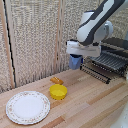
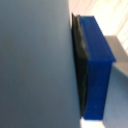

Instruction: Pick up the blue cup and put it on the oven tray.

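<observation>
Nearest in the exterior view, a round white patterned plate [image 1: 28,106] is seen lying flat on the wooden table [image 1: 90,102], toward the exterior view's left. Just beyond it and a little to the right, a shallow yellow bowl [image 1: 58,91] is set upright on the wood, apart from the plate. Just behind the bowl a small orange object [image 1: 57,80] lies on the table; what it is cannot be made out.

Farther back and toward the exterior view's right, the blue cup [image 1: 76,62] is seen lifted clear of the table, hanging directly under the white end of the arm [image 1: 92,25]. The gripper [image 1: 76,56] is closed on the cup, with most of the cup showing beneath the hand. In the wrist view the frame is filled by a large blurred blue surface [image 2: 32,65], beside which a dark finger pad [image 2: 81,60] and a deep-blue block [image 2: 97,65] are pressed; how these parts belong together cannot be told from that view.

Just to the right of the held cup, the oven tray [image 1: 109,62] is seen as a dark rack of parallel bars reaching out from the black toaster oven [image 1: 118,44] at the far right. The cup is held beside the tray's left end, not above its bars. The scene is closed at the back by a pale woven wall [image 1: 35,35].
</observation>
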Tool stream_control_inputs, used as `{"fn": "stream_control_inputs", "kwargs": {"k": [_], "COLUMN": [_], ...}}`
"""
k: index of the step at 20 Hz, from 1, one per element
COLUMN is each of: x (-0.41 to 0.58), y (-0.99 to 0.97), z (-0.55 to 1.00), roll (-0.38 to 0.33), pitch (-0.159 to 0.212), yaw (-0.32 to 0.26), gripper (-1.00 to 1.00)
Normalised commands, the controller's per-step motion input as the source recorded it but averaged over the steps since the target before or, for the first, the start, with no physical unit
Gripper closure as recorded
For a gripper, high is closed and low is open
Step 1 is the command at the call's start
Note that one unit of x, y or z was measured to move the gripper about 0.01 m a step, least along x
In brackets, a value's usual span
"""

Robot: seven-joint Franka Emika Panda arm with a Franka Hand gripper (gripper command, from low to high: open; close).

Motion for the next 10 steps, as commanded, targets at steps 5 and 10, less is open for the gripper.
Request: {"fn": "stream_control_inputs", "kwargs": {"k": [5,10], "x": [0.599,0.152], "y": [-0.29,-0.51], "z": [0.67,0.78], "roll": [-0.057,0.000], "pitch": [0.010,0.180], "yaw": [-0.158,-0.214], "gripper": [1.00,1.00]}}
